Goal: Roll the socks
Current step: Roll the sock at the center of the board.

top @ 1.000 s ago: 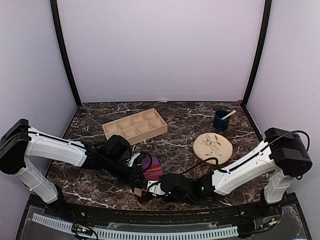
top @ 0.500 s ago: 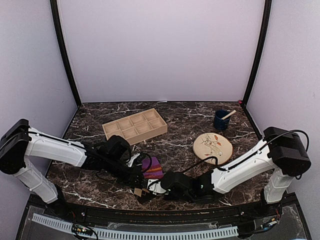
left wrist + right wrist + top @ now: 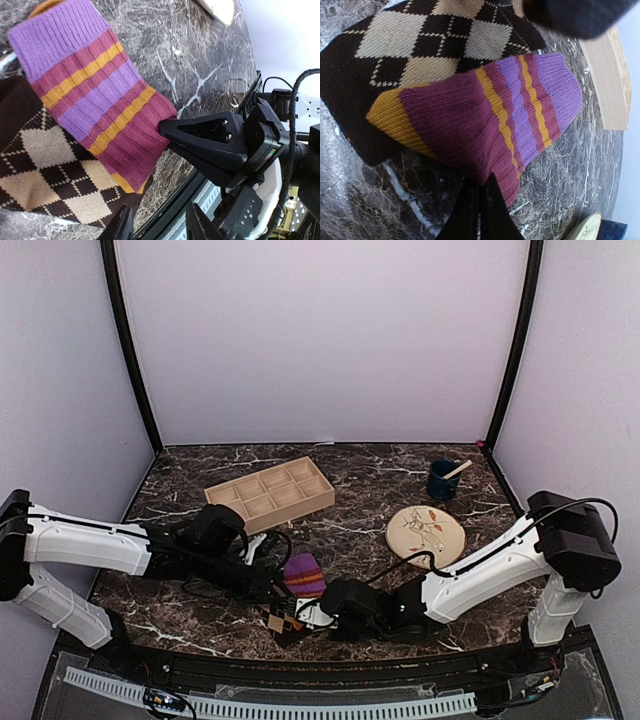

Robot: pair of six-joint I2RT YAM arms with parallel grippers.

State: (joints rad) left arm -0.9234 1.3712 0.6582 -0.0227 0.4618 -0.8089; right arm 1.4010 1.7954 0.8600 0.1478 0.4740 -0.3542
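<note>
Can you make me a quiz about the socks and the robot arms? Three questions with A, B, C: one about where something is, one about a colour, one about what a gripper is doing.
1. Where does the striped sock lie?
A) in a tray
B) partly over the argyle sock
C) on a plate

2. What colour is the cup?
A) blue
B) yellow
C) white

3. What is the right gripper doing?
A) hanging open in the air
B) holding the cup
C) pinching the striped sock's edge

Answers:
1 B, it covers part of the diamond pattern.
2 A, it looks dark blue in the top view.
3 C, its closed fingers clamp the maroon edge.
</note>
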